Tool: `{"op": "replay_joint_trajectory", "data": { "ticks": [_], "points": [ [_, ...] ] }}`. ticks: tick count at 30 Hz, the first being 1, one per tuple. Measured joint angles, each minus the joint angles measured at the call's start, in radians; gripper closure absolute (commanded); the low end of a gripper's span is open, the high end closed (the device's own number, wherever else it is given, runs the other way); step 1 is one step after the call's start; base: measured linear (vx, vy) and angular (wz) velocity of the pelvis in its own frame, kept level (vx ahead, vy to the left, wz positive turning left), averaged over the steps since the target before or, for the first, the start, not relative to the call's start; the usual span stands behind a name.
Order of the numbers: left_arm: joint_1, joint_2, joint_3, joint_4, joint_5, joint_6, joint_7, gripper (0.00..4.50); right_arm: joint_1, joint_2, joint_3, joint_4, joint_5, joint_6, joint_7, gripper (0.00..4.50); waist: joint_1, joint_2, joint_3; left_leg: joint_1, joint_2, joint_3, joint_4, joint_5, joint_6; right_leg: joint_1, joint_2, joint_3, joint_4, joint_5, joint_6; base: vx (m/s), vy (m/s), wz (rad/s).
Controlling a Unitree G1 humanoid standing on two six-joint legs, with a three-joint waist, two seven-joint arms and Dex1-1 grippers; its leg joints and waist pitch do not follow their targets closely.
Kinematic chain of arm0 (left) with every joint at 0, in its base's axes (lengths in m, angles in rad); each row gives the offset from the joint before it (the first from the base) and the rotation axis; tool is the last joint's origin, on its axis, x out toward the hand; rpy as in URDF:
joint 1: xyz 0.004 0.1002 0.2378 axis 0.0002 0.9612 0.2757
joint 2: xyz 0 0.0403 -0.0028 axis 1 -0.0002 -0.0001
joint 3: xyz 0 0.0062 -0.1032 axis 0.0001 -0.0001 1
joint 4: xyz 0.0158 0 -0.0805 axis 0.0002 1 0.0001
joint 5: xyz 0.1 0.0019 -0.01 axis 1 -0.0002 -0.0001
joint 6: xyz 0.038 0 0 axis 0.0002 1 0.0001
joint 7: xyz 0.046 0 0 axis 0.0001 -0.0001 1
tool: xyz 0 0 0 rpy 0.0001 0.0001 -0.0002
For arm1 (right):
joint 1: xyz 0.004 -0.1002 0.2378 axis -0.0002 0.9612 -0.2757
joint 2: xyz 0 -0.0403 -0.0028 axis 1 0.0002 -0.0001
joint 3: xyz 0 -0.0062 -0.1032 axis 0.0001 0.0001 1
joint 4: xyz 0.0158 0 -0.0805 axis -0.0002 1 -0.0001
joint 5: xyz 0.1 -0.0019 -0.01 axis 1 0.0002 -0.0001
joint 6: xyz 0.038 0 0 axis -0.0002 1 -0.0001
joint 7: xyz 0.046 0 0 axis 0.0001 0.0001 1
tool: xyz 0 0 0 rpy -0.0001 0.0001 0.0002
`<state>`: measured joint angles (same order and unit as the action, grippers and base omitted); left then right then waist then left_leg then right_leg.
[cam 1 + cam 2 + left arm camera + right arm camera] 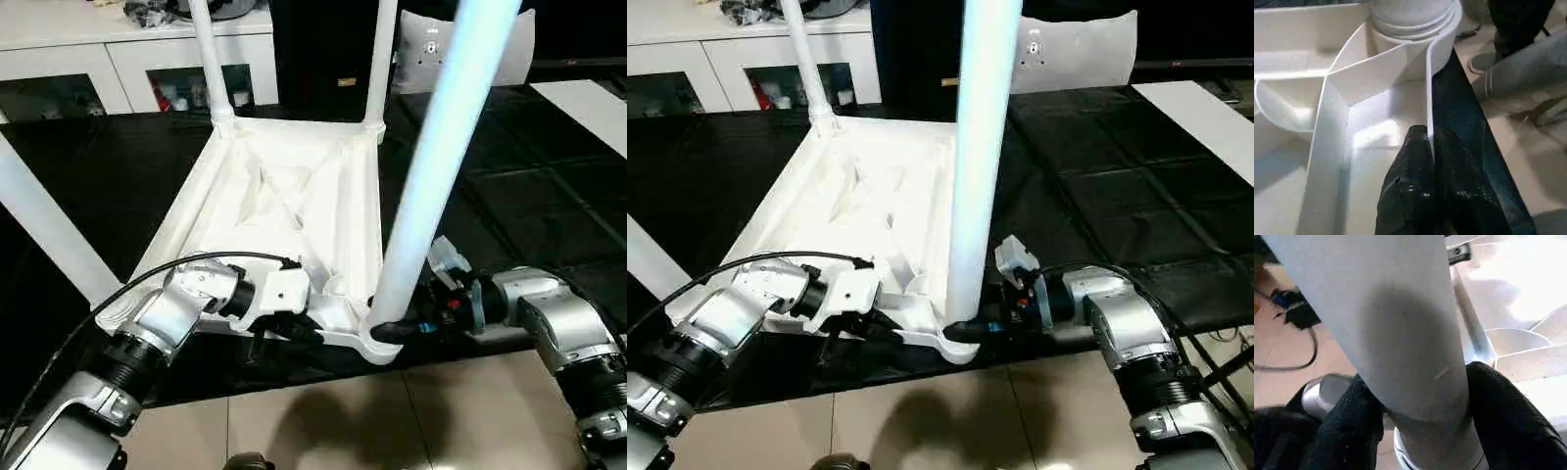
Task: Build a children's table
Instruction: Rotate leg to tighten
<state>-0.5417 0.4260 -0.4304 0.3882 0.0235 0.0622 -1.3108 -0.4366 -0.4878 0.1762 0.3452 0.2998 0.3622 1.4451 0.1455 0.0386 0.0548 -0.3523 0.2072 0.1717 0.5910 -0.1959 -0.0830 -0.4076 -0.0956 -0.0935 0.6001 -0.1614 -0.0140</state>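
Right hand: black fingers clamped on either side of the near leg, low at its base where it enters the corner socket. Left hand: fingers pressed together, pinching the thin upright rim of the table near that same corner. Table lies upside down on a raised work table covered in black cloth, smooth white plastic, ribbed underside, round tapering legs standing up; a white cabinet stands behind.
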Motion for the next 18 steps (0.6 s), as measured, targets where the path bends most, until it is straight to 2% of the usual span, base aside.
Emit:
{"op": "replay_joint_trajectory", "data": {
  "ticks": [3, 4, 5, 8, 10, 13, 15, 17, 18],
  "points": [
    [-0.001, -0.022, 0.028, 0.001, 0.011, 0.068, 0.068, 4.50, 0.005, 0.034, -0.039, -0.010, -0.002, 0.031, -0.120, 2.27, -0.010, 0.000, 0.000, 0.001, 0.000, -0.001, -0.001, 0.003, -0.005, 0.000, 0.001, 0.000, 0.001, -0.002, 0.005, 0.000, 0.000, 0.00],
    [-0.001, -0.034, 0.041, 0.004, 0.015, 0.100, 0.102, 4.50, 0.006, 0.059, -0.061, -0.012, -0.014, 0.046, -0.184, 2.27, -0.019, 0.000, 0.000, 0.002, 0.000, -0.001, -0.001, 0.003, -0.005, 0.000, 0.001, 0.000, 0.001, -0.002, 0.005, 0.000, 0.000, 0.00],
    [-0.005, -0.054, 0.058, 0.015, 0.025, 0.134, 0.152, 4.50, 0.006, 0.100, -0.085, -0.013, -0.027, 0.063, -0.277, 2.27, -0.037, -0.001, 0.001, 0.002, 0.001, -0.002, -0.001, 0.005, -0.008, 0.000, 0.002, 0.000, 0.001, -0.002, 0.005, 0.000, 0.000, 0.00],
    [-0.010, -0.084, 0.058, 0.018, 0.031, 0.161, 0.186, 4.50, 0.005, 0.110, -0.106, -0.013, -0.033, 0.076, -0.351, 2.27, -0.064, -0.002, 0.002, 0.002, 0.000, -0.003, -0.001, 0.006, -0.009, 0.000, 0.002, 0.000, -0.003, -0.002, 0.005, 0.000, 0.000, 0.00],
    [-0.010, -0.089, 0.058, 0.018, 0.029, 0.164, 0.190, 4.50, 0.005, 0.110, -0.112, -0.013, -0.034, 0.081, -0.360, 2.27, -0.070, -0.002, 0.002, 0.002, 0.001, -0.003, -0.003, 0.006, -0.008, 0.000, 0.003, -0.001, -0.005, -0.002, 0.005, 0.000, 0.000, 0.00],
    [-0.010, -0.099, 0.069, 0.022, 0.027, 0.181, 0.224, 4.50, 0.004, 0.127, -0.119, -0.017, -0.041, 0.084, -0.404, 2.28, -0.069, -0.002, 0.002, 0.002, 0.001, -0.002, -0.005, 0.006, -0.008, 0.000, 0.003, 0.000, -0.005, -0.002, 0.005, 0.000, 0.000, 0.00],
    [-0.033, -0.208, 0.133, 0.087, 0.059, 0.246, 0.419, 4.50, -0.027, 0.276, -0.197, 0.022, -0.104, 0.058, -0.695, 2.28, -0.081, -0.001, 0.002, 0.002, 0.001, -0.002, -0.004, 0.006, -0.010, -0.001, 0.003, 0.000, -0.004, 0.000, 0.003, 0.000, 0.000, 0.00],
    [-0.061, -0.272, 0.144, 0.111, 0.071, 0.289, 0.536, 4.50, -0.052, 0.343, -0.226, 0.056, -0.133, 0.016, -0.881, 2.28, -0.092, 0.001, 0.002, 0.001, 0.000, -0.002, -0.006, 0.006, -0.010, -0.002, 0.002, 0.000, -0.008, 0.000, 0.004, 0.000, 0.000, 0.00],
    [-0.060, -0.290, 0.144, 0.109, 0.069, 0.294, 0.556, 4.50, -0.052, 0.348, -0.234, 0.060, -0.134, 0.004, -0.908, 1.97, -0.093, 0.001, 0.002, 0.000, 0.000, -0.002, -0.006, 0.005, -0.008, -0.002, 0.002, 0.000, -0.008, 0.000, 0.004, 0.000, 0.000, 0.00]
  ]
}}
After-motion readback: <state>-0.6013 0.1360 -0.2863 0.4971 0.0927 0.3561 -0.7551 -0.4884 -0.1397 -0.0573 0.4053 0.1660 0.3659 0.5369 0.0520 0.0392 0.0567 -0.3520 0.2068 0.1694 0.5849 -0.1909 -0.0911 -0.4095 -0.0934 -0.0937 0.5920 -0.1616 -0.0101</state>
